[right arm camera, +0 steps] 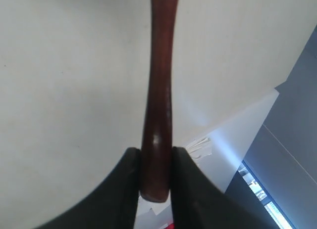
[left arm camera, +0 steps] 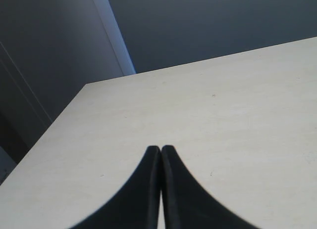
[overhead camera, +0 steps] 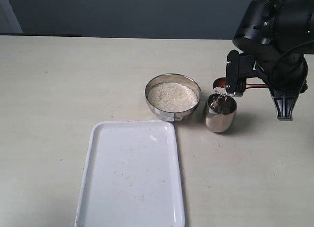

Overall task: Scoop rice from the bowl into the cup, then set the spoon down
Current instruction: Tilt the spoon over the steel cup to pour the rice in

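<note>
The steel bowl (overhead camera: 172, 97) holds white rice (overhead camera: 171, 96) at the table's middle. Just right of it stands the small steel cup (overhead camera: 220, 113). My right gripper (overhead camera: 250, 86) is shut on the handle of the reddish-brown wooden spoon (overhead camera: 219, 83), whose tilted bowl hangs over the cup's rim with grains (overhead camera: 219, 91) falling from it. In the right wrist view the spoon handle (right arm camera: 157, 115) runs between the black fingers (right arm camera: 130, 189) of my right gripper (right arm camera: 156, 152). My left gripper (left arm camera: 160, 149) is shut on nothing above bare table; it does not show in the exterior view.
A white rectangular tray (overhead camera: 132, 175) lies in front of the bowl, near the front edge. The table (overhead camera: 59, 89) is pale beige, with a dark wall behind it.
</note>
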You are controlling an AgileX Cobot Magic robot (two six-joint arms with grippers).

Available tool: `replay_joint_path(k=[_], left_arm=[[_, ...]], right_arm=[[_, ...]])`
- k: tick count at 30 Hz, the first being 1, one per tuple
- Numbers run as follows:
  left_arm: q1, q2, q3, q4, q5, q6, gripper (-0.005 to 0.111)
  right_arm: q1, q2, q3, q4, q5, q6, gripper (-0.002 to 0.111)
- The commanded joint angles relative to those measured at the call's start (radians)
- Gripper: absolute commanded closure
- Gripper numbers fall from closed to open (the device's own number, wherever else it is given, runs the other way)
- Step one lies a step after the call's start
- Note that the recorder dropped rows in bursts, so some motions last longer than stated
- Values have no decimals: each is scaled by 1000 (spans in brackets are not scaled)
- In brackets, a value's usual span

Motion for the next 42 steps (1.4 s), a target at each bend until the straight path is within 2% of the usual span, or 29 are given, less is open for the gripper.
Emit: replay_joint_path(k=[1, 19, 42], left_arm=[[-7, -5, -2, 0, -11, -5, 106], [-7, -5, -2, 0, -11, -5, 106], [-7, -5, -2, 0, -11, -5, 106]], right_arm=[[1, 2, 3, -2, 2, -7, 108], [1, 2, 89, -101, 2, 21, 108], [79, 2, 89, -236, 2, 30, 108]])
